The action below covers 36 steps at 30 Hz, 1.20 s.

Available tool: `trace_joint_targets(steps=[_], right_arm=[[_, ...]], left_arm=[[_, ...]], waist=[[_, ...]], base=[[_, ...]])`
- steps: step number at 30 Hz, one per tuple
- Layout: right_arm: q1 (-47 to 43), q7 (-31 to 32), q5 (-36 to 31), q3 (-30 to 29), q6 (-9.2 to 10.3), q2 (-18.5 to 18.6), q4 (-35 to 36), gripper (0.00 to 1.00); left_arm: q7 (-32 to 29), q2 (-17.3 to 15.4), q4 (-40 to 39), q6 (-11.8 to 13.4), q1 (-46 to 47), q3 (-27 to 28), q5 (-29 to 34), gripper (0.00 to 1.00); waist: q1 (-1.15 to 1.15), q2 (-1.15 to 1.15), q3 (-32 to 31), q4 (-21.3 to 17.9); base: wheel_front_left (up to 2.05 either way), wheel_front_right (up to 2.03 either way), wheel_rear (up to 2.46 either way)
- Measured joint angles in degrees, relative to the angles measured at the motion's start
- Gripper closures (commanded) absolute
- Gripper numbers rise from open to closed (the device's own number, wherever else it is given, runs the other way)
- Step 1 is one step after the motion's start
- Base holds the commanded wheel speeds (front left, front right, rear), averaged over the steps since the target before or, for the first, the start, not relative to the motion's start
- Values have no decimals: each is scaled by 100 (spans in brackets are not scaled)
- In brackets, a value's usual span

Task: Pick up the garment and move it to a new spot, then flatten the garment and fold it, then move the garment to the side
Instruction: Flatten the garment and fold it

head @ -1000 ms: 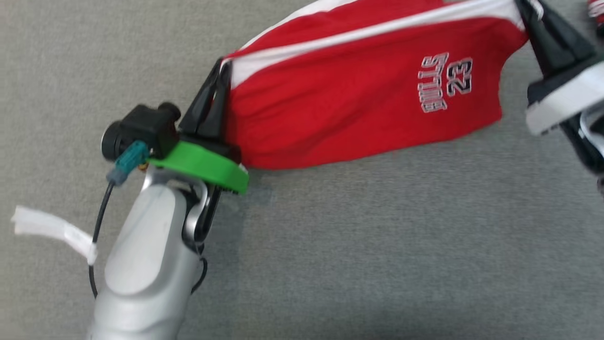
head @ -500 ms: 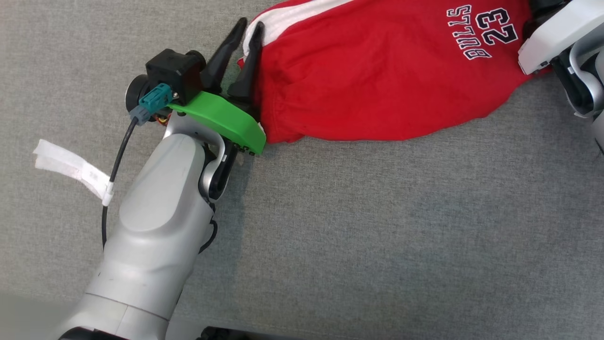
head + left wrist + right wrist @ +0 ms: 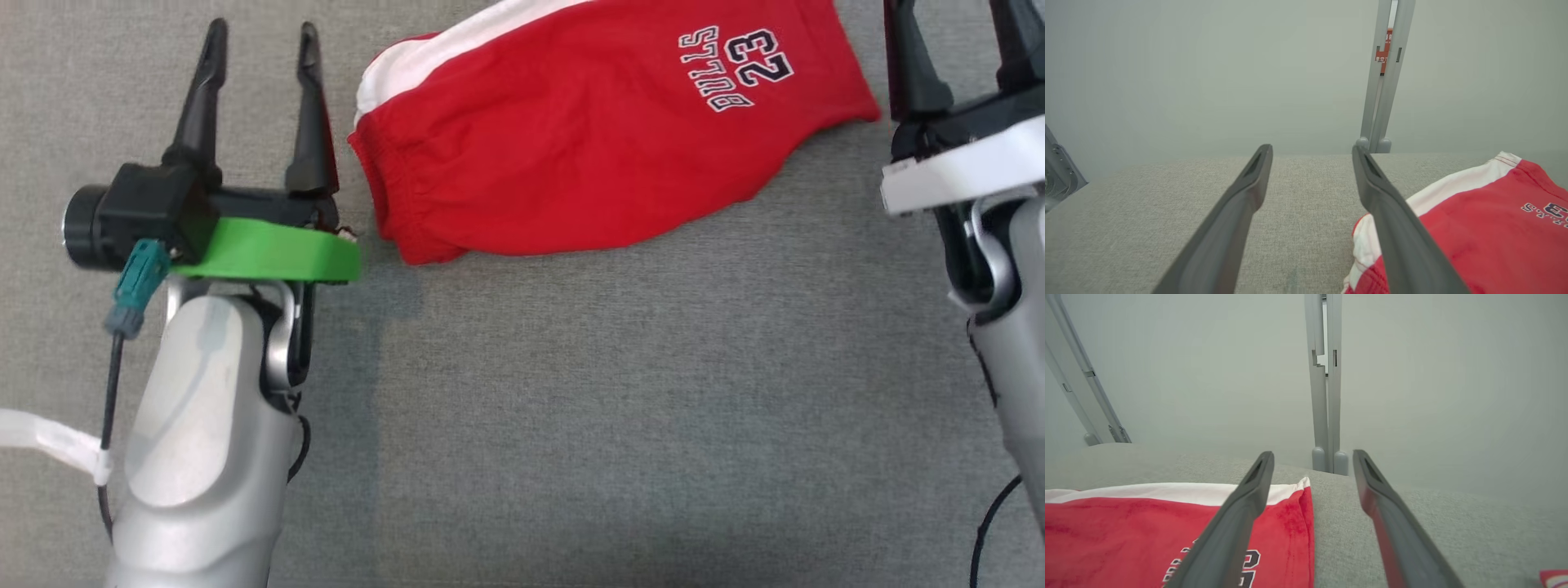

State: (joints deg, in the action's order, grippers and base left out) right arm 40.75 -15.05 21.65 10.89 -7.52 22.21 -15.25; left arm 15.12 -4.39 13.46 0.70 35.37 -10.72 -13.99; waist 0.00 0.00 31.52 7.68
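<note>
The garment is a pair of red shorts with a white side stripe and "BULLS 23" print. It lies loosely folded on the grey fabric surface at the top middle of the head view. My left gripper stands open just left of the waistband end, touching nothing. My right gripper is open beside the garment's right end. In the left wrist view the left gripper is spread, with the garment to its right. In the right wrist view the right gripper is spread, and the garment lies under and left of the left finger.
A white tag hangs from the left arm's cable. Pale grey partition walls with upright posts close off the far edge of the surface. A scrap of red and white shows at the lower right of the right wrist view.
Both grippers have opened and let go of the garment's ends. The garment now lies slack on the surface, and both grippers have drawn clear of it. The head view has also shifted.
</note>
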Motion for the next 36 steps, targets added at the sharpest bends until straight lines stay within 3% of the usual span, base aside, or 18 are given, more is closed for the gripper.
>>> trace_joint_targets(steps=[7,17,36], right_arm=[[-1394,0,-356,-678,0,-573,901,0],[-2760,27,-520,-954,0,-836,1462,0],[-3011,325,-556,-1094,0,-734,1791,0]], left_arm=[[0,-107,-256,82,-750,425,254,0],[0,-87,-394,136,-1807,645,397,0],[0,16,-487,88,-2032,638,441,0]], waist=[[0,0,-370,-363],[0,0,-971,-712],[0,0,-1177,-771]], base=[[0,0,0],[0,0,0],[0,0,0]])
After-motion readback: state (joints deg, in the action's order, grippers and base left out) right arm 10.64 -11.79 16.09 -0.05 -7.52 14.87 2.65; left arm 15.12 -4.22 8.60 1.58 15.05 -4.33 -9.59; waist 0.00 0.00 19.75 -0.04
